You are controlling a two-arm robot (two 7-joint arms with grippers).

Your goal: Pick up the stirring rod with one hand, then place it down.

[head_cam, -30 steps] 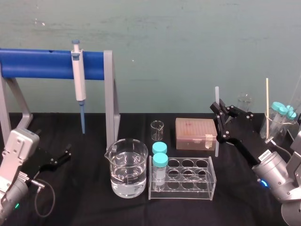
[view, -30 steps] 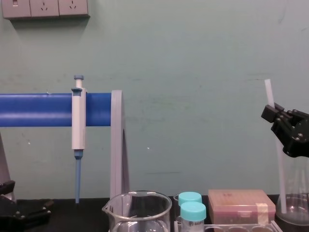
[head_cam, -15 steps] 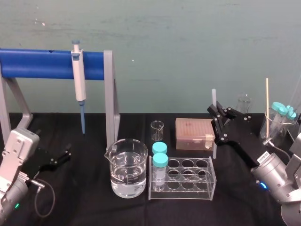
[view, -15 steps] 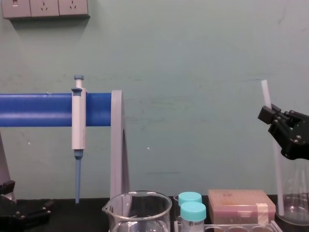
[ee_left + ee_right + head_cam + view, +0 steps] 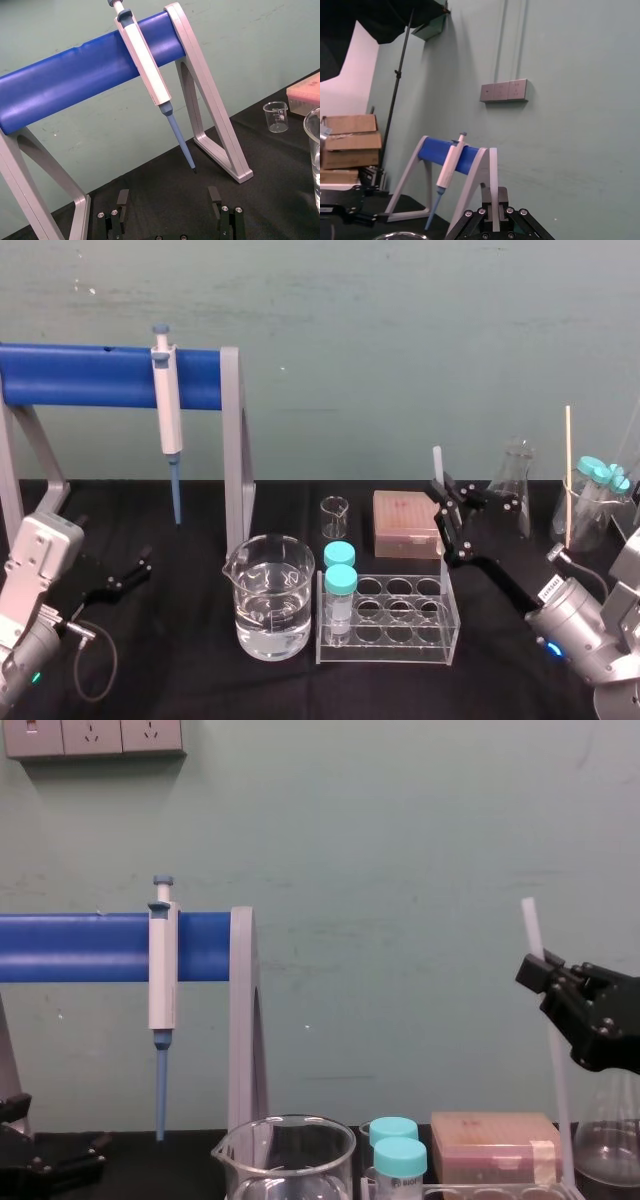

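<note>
The right tool [image 5: 446,502] is clamped on the rod [image 5: 437,462] near its upper end, so only a short stub stands above the fingers and most of the length hangs below. Held this way, the rod stays nearly upright, with its top leaning a little toward the robot's left in the chest view [image 5: 559,1100]. That grip lets the lower end be steered among the glassware without sweeping anything over. The rod stands in front of the tip box [image 5: 405,523], just at the back right corner of the rack [image 5: 447,625]. Whether its lower end touches the tabletop [image 5: 200,680] I cannot tell, since the rack hides it. In the chest view the right tool [image 5: 538,975] reaches in from the right edge, still well above the tabletop.

The left tool [image 5: 125,575] lies parked on the tabletop at the left, its fingers [image 5: 122,200] apart and holding nothing, below the pipette [image 5: 168,410] on its stand [image 5: 90,375].

Against the frames from a second ago, the rod and right tool have shifted toward the robot's left and sunk lower. The rod's top sits lower against the wall, and the flask [image 5: 515,470] behind now stands uncovered. I judge the rod is on its way to being set down, though the placing is not yet done
</note>
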